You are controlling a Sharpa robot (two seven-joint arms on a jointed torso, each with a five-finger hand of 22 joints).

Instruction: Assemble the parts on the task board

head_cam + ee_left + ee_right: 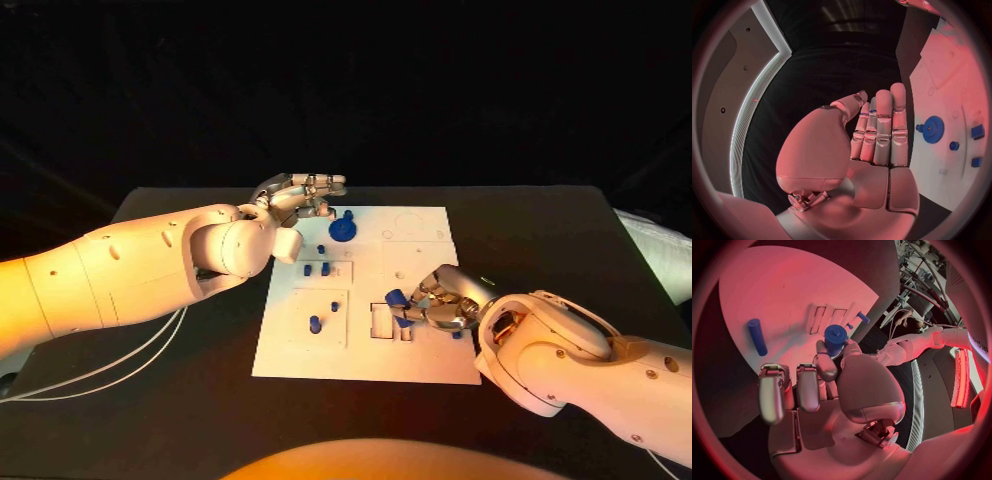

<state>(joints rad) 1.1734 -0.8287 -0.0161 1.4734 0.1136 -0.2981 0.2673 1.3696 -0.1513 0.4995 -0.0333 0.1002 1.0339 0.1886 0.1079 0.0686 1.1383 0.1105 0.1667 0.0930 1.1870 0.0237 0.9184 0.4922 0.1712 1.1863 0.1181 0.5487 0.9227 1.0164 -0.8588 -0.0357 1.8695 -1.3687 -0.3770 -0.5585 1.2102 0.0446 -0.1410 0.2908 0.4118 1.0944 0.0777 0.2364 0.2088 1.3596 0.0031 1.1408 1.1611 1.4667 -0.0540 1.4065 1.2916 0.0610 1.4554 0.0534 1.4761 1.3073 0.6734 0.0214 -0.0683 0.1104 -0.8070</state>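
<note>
**Two hands over the board, one part held**

Two white arms reach in over the black tabletop, where the white task board lies in the middle. The right hand is at the board's near right area, and its fingers grip a short blue cylinder between thumb and fingertip, with the remaining fingers curled beside it. In the head view this part sits at the hand's far-left side, just above a pair of narrow rectangular slots cut into the board.

The left hand hovers at the board's far left corner. Seen from its wrist, its fingers are held straight and close together, the thumb alongside, and nothing is in them.

Several loose parts lie on the board. A blue gear rests near the far left corner, just beside the left hand; it also appears in the left wrist view. Two small blue pieces stand side by side nearer the middle-left, and a blue peg lies in the near-left panel. The right wrist view also shows a long blue rod standing upright on the board, well apart from the held cylinder.
</note>
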